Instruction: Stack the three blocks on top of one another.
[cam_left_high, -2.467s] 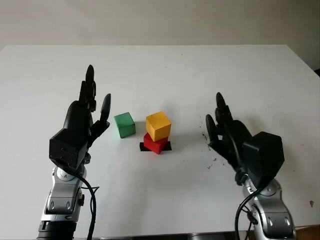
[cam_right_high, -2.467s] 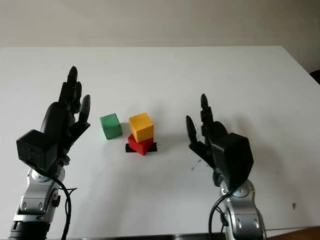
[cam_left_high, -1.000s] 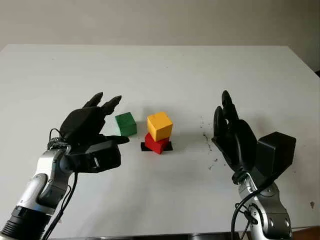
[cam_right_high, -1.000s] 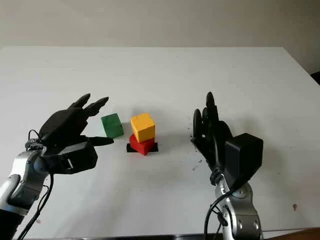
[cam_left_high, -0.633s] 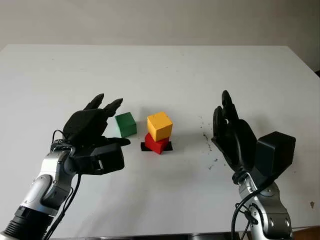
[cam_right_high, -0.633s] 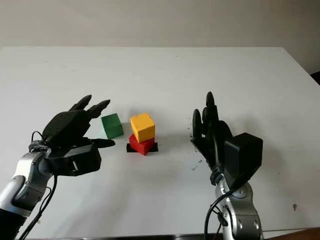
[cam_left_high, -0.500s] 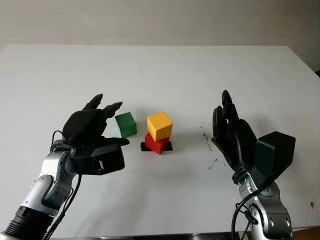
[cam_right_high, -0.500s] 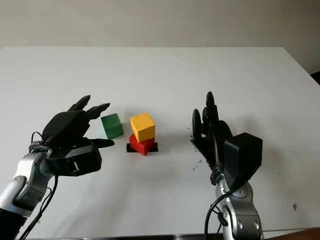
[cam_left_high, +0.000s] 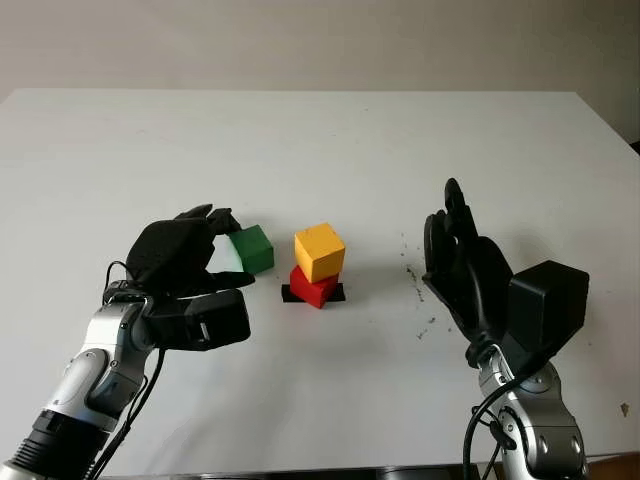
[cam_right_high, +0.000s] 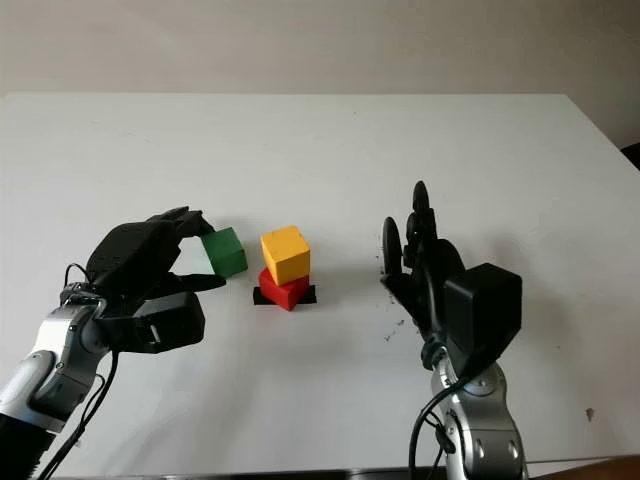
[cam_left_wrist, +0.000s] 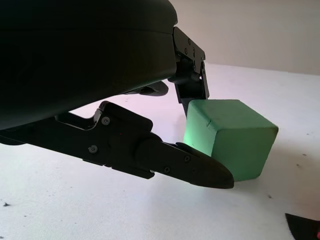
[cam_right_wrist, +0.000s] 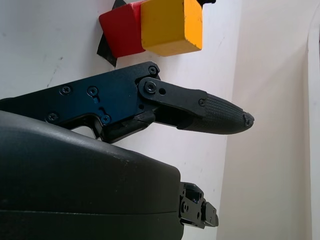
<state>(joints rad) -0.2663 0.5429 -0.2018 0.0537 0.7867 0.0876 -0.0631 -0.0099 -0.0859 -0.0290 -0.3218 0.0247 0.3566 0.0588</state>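
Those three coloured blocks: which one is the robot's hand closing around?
The green block. It sits alone on the table between the left hand's fingers, while yellow sits on red.

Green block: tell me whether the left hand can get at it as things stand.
Probably yes. The left hand is already at the green block, fingers curled around its sides, and nothing lies between them; the yellow block stands clear beside it.

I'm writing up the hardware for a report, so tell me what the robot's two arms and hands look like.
Both hands, left hand and right hand, are matte black, with boxy shells and slim three-finger digits joined by visible screws. The fingertip pad is ribbed. Each forearm is silver-grey metal with rounded joints, and a thin black cable loops alongside each wrist.
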